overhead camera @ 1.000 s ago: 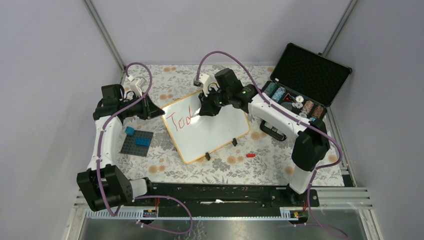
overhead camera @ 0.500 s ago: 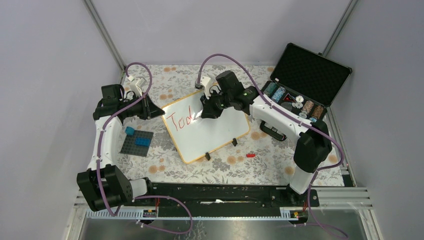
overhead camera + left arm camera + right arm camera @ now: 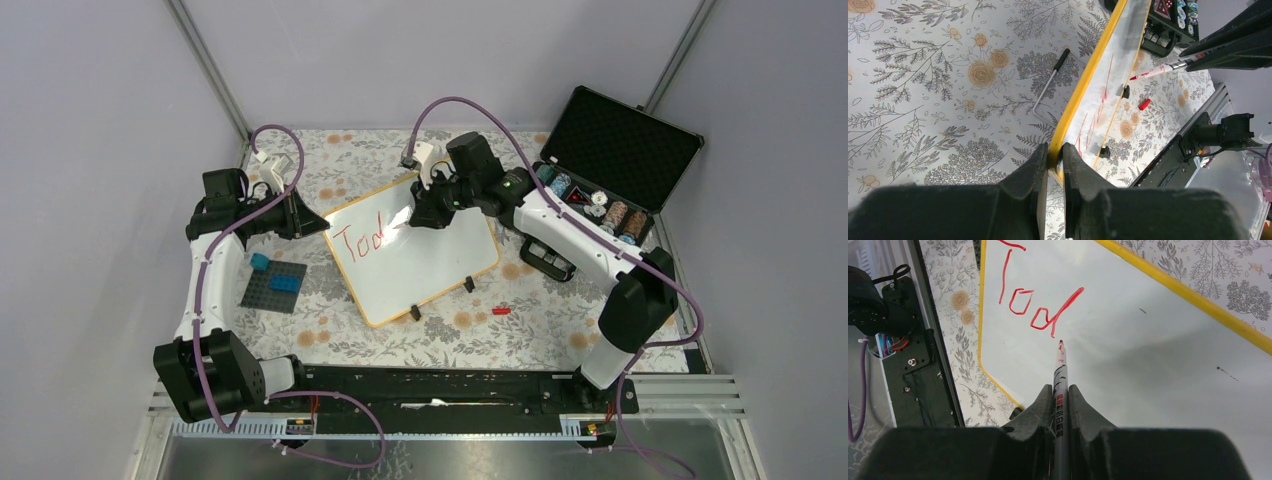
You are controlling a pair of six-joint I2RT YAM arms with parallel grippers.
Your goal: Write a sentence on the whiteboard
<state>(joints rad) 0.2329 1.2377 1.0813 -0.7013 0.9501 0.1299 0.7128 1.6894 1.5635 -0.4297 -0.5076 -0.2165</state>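
Observation:
The whiteboard [image 3: 420,262] with its yellow rim lies tilted mid-table. Red letters "Tod" [image 3: 358,240] stand at its left end, also in the right wrist view [image 3: 1040,307]. My right gripper [image 3: 418,216] is shut on a red marker [image 3: 1060,375]; its tip sits just right of the "d", lifted a little off the board. My left gripper [image 3: 1054,156] is shut on the whiteboard's yellow rim [image 3: 1083,85] at the left corner [image 3: 325,226]. The marker also shows in the left wrist view [image 3: 1160,71].
An open black case [image 3: 610,160] with small parts stands at the back right. A grey plate with blue bricks [image 3: 274,285] lies left of the board. A red marker cap [image 3: 501,311] lies in front of the board. A black object [image 3: 548,262] sits right of it.
My right arm has drawn back to the right and up, taking the marker off the "d". The writing still reads "Tod". The left arm has not moved.

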